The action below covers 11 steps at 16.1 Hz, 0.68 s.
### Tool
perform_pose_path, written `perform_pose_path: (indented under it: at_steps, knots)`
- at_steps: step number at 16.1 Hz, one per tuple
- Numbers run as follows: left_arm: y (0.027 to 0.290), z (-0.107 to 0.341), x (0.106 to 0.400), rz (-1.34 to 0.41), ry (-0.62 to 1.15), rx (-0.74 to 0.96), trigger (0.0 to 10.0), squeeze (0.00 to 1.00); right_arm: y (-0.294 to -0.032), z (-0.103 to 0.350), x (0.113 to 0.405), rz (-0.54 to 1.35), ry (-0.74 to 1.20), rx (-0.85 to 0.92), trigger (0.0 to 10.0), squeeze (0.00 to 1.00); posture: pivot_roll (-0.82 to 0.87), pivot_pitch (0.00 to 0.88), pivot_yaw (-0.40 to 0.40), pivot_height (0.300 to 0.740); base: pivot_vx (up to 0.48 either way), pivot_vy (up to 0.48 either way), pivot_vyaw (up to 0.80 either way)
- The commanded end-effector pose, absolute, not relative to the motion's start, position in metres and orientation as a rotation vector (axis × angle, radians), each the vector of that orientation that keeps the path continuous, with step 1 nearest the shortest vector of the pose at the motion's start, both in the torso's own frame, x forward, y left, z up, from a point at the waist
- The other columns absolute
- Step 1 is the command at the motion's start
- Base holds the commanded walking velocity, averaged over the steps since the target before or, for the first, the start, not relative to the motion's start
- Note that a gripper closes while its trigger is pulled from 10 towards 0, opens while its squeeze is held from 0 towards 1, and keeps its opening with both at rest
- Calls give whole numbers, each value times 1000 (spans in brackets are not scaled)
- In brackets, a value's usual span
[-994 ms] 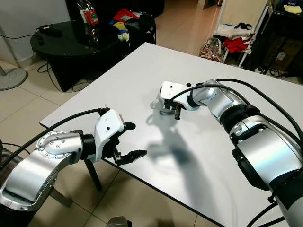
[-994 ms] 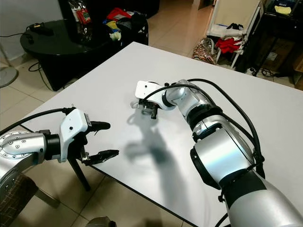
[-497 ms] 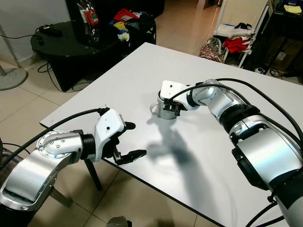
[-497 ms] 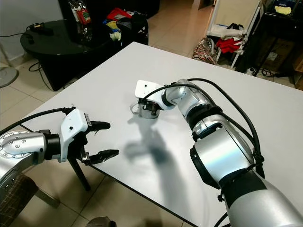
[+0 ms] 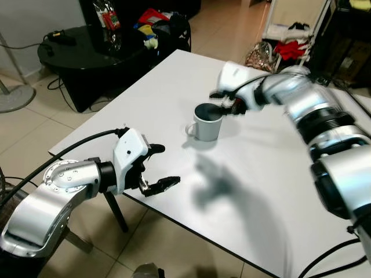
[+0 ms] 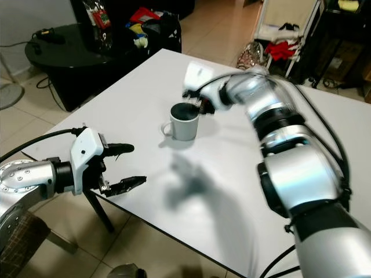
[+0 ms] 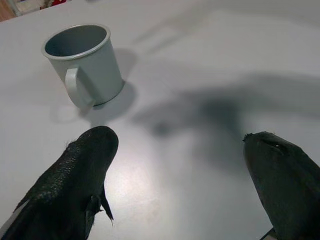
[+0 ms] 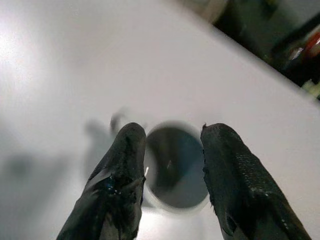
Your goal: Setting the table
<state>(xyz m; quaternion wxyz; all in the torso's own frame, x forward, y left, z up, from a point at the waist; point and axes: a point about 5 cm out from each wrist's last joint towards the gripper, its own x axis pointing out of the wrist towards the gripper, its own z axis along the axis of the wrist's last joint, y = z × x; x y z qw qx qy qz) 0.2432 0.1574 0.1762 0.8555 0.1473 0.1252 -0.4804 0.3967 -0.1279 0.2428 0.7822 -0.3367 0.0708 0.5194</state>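
white table (image 5: 174, 87) | grey mug (image 5: 207, 123) upright on it, handle toward robot's left

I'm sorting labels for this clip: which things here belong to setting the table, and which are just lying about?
Job:
grey mug, upright on the white table
right gripper, open just above the mug
left gripper, open at the table's near edge

Lying about:
black side table with clutter
red clothes on a rack
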Motion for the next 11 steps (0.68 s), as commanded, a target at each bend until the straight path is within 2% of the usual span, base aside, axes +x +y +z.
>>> perform_pose_path:
  at_steps: [1, 2, 4, 8, 9, 10, 11]
  knots:
    - [160, 180, 242, -980, 243, 305, 10000, 0, -134, 252, 394, 1080, 38, -582, 10000, 0, 112, 0, 31, 740, 0, 0, 0]
    - [162, 181, 242, -932, 215, 297, 10000, 0, -141, 257, 386, 992, -103, -443, 10000, 0, 106, 0, 30, 740, 0, 0, 0]
    - [159, 183, 240, -836, 153, 263, 10000, 0, -147, 253, 362, 831, -228, -250, 10000, 0, 96, 0, 33, 740, 0, 0, 0]
    - [158, 175, 239, -576, 124, 269, 10000, 0, -157, 203, 295, 532, -147, -88, 10000, 0, 115, 0, 23, 740, 0, 0, 0]
    - [159, 175, 240, -459, 88, 230, 10000, 0, -158, 184, 261, 388, -101, -2, 10000, 0, 96, 0, 37, 740, 0, 0, 0]
    - [160, 175, 240, -429, 78, 215, 10000, 0, -158, 180, 255, 353, -96, 13, 10000, 0, 93, 0, 39, 740, 0, 0, 0]
    - [162, 175, 239, -361, 62, 182, 10000, 0, -157, 164, 238, 290, -14, 52, 10000, 337, 92, 0, 46, 740, 0, 0, 800]
